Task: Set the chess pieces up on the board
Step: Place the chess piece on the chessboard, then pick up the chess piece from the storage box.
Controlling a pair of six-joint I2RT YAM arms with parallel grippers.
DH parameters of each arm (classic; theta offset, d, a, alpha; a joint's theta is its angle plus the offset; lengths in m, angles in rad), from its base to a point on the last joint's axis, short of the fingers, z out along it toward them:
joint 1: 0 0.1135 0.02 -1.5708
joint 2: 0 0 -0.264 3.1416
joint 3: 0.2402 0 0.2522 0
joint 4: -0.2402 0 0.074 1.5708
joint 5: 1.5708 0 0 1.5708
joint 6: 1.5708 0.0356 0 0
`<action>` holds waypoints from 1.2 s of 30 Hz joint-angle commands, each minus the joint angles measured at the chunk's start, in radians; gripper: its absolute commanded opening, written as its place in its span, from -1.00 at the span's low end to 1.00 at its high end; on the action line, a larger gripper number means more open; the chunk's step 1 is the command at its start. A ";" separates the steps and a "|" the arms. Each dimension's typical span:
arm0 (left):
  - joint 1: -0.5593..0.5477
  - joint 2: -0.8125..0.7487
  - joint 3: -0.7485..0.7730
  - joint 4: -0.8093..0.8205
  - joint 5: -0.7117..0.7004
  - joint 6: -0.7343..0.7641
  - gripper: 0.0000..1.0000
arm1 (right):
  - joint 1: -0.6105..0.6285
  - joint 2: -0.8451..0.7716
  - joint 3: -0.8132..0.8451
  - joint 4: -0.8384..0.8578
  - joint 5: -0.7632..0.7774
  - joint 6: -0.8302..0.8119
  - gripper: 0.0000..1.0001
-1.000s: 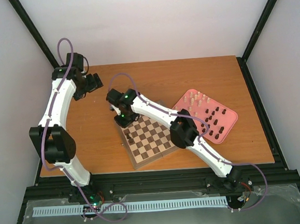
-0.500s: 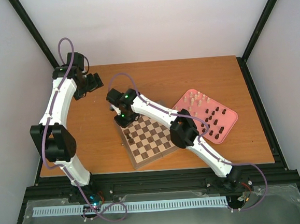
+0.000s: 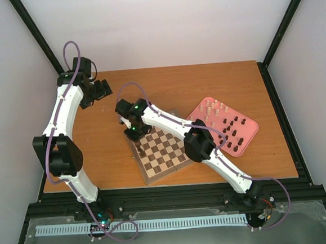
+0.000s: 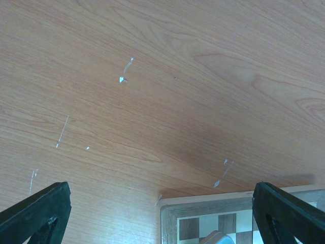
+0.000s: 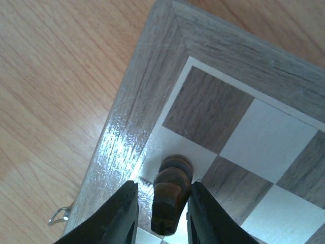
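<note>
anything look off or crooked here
The board lies askew, turned at an angle to the table edges, and the tray sits angled too. A few pale scratches mark the table near the board's corner. Nothing looks spilled.

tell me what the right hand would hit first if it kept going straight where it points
Most likely the board: the right hand straddles a dark chess piece, so its fingertips reach the squares beside it first. Depth unclear.
</note>
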 commanded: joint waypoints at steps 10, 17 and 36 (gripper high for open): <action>-0.003 -0.005 0.027 -0.009 0.005 0.006 0.99 | 0.014 -0.031 0.004 -0.011 -0.003 -0.014 -0.08; -0.003 -0.006 0.029 -0.013 -0.003 0.009 0.99 | 0.007 -0.063 0.023 -0.010 0.015 -0.013 0.09; -0.003 -0.006 0.044 -0.023 -0.027 0.016 0.99 | -0.320 -0.515 -0.345 -0.051 0.223 0.118 0.20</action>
